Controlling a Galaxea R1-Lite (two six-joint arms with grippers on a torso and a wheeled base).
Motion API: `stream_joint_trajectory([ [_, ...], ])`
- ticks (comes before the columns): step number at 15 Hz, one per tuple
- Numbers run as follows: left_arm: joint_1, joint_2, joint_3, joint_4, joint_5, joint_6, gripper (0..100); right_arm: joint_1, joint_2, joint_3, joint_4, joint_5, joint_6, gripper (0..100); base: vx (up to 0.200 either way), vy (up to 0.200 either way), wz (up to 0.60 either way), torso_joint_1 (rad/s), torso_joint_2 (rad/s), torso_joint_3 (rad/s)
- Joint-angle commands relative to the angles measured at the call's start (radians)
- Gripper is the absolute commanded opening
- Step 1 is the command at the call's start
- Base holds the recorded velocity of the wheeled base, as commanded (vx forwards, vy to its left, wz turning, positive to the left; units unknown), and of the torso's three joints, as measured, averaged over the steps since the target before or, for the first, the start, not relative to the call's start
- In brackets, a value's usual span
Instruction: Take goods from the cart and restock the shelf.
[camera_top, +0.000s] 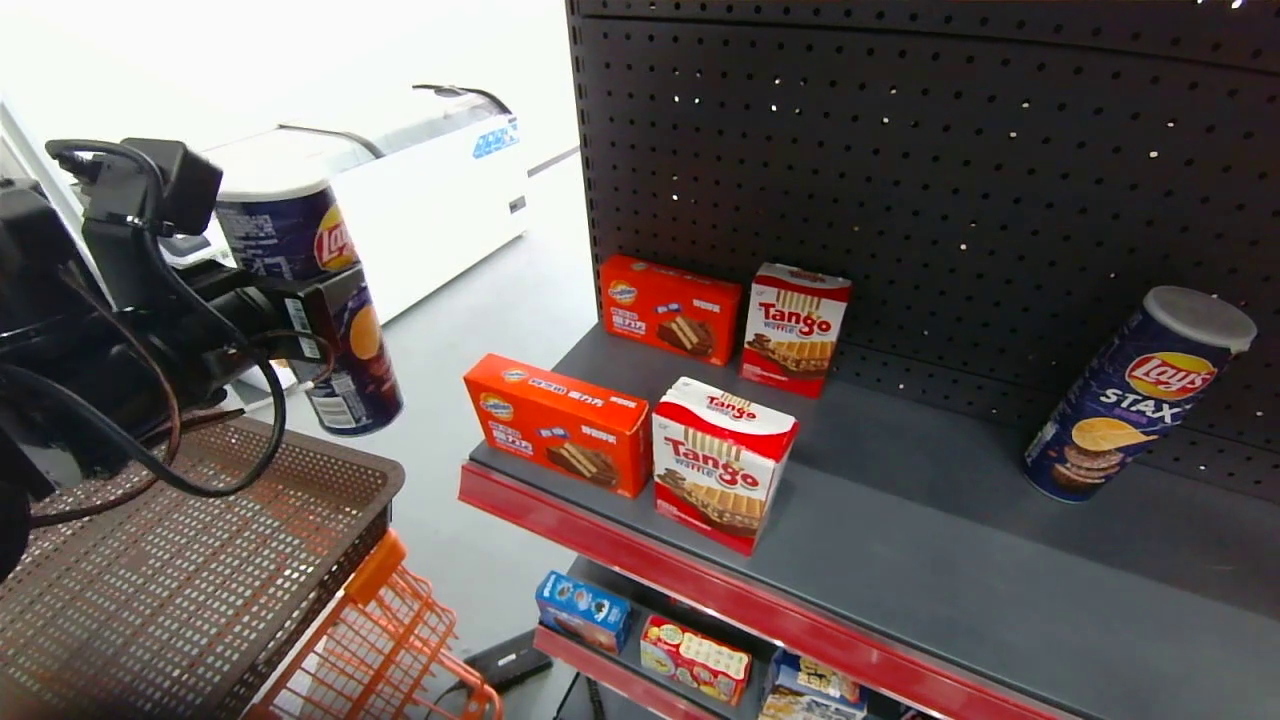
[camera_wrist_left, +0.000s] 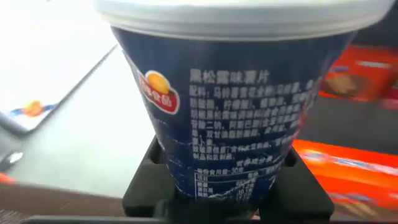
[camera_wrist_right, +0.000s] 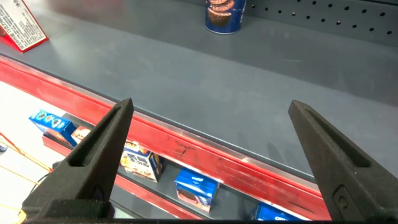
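My left gripper (camera_top: 330, 330) is shut on a dark blue chip can (camera_top: 310, 300) with a white lid, held tilted in the air above the cart basket (camera_top: 170, 560), left of the shelf. The left wrist view has the same can (camera_wrist_left: 230, 124) between the black fingers (camera_wrist_left: 149, 180). A second blue chip can (camera_top: 1135, 400) stands in front of the pegboard at the right of the grey shelf (camera_top: 950, 540). My right gripper (camera_wrist_right: 217, 155) is open, hovering over the shelf's red front edge (camera_wrist_right: 205, 152), and that can's base (camera_wrist_right: 225, 15) stands farther back.
Two orange biscuit boxes (camera_top: 555, 420) (camera_top: 670, 308) and two red-white wafer boxes (camera_top: 720, 462) (camera_top: 795, 328) stand on the left part of the shelf. Lower shelves hold small boxes (camera_top: 585, 608). A white freezer (camera_top: 420, 190) stands behind on the left.
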Motion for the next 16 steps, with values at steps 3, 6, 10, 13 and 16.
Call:
stream_joint_trajectory([
  [3, -0.185, -0.115, 0.073, 0.051, -0.075, -0.001, 0, 0.000, 0.000, 0.000, 0.000, 0.000, 0.000, 100, 0.000, 0.000, 0.00, 0.000, 0.00, 0.000],
  [6, -0.273, -0.126, 0.096, 0.052, -0.164, -0.020, 0, 0.000, 0.000, 0.000, 0.000, 0.000, 0.000, 100, 0.000, 0.000, 0.00, 0.000, 0.00, 0.000],
  [10, -0.273, -0.132, 0.088, 0.049, -0.371, -0.021, 0, 0.000, 0.000, 0.000, 0.000, 0.000, 0.000, 100, 0.000, 0.000, 0.00, 0.000, 0.00, 0.000],
  [13, -0.305, -0.155, 0.108, 0.072, -0.406, -0.023, 0, 0.000, 0.000, 0.000, 0.000, 0.000, 0.000, 100, 0.000, 0.000, 0.00, 0.000, 0.00, 0.000],
  [16, -0.316, -0.180, 0.137, 0.083, -0.431, -0.021, 0, 0.000, 0.000, 0.000, 0.000, 0.000, 0.000, 100, 0.000, 0.000, 0.00, 0.000, 0.00, 0.000],
])
